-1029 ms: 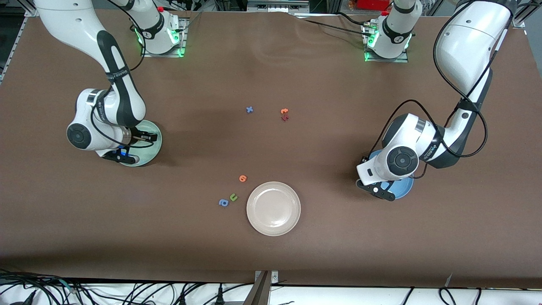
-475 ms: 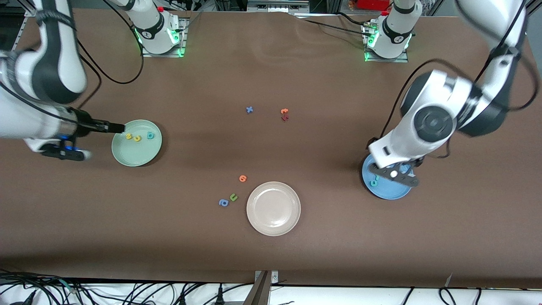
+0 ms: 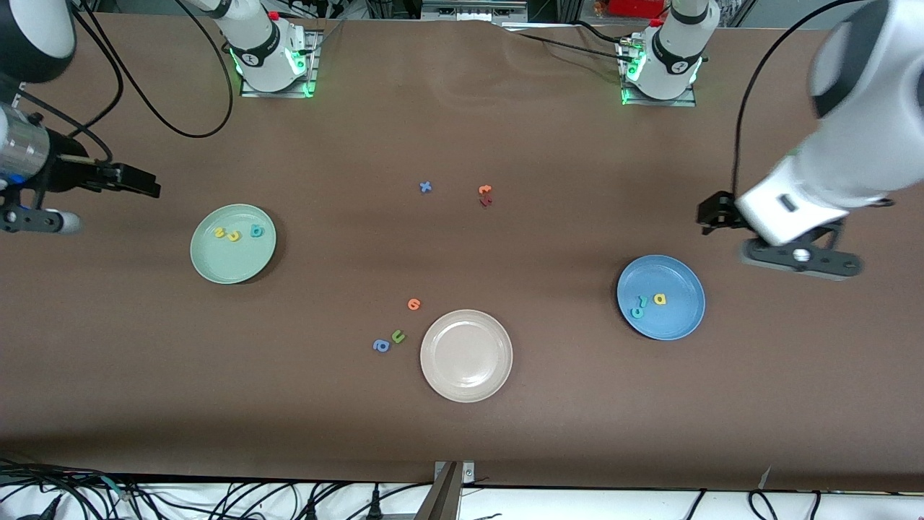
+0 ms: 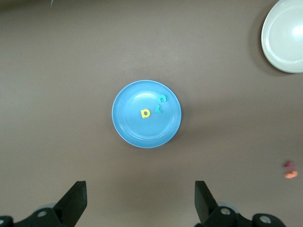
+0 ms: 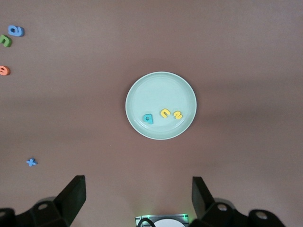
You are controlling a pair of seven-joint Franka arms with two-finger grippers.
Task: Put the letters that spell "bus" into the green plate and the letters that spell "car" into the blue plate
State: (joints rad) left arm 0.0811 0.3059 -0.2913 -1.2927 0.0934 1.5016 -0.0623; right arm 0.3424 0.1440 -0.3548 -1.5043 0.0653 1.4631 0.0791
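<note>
The left tool [image 3: 711, 214] is hanging in the air over bare brown counter [image 3: 548, 404] at the left arm's end, its two dark fingers [image 4: 75, 201] spread wide apart with nothing between them. In the left wrist view the round medium-blue shallow plate [image 4: 142, 135] is lying well below those fingers. On that plate a tiny yellow toy letter "a" [image 3: 660, 299] is sitting just beside a tiny teal "r" [image 3: 642, 302] and a tiny teal "c" [image 3: 636, 313], the two teal pieces touching or nearly so.

The right tool [image 3: 144, 182] is hovering over the counter at the right arm's end, its fingers [image 5: 73, 194] also parted wide and gripping nothing. The round pale mint-green shallow plate [image 3: 216, 263] is lying on the counter near it, and three small letters are resting in a row in it: a teal "b" [image 3: 255, 231], a yellow "u" [image 3: 233, 235] and a yellow "s" [image 3: 219, 232].

Toward the middle of the counter, a round beige shallow plate [image 3: 466, 375] is sitting nearest to the front camera. Beside it are lying a small green "u" [image 3: 398, 336] and a small blue "a" [image 3: 381, 346], with a small orange letter [image 3: 413, 304] a little farther from the camera. Farther still, a small blue cross-shaped letter [image 3: 426, 187] is lying apart from an orange letter [image 3: 485, 190] and a dark red letter [image 3: 486, 201], which are touching each other.
</note>
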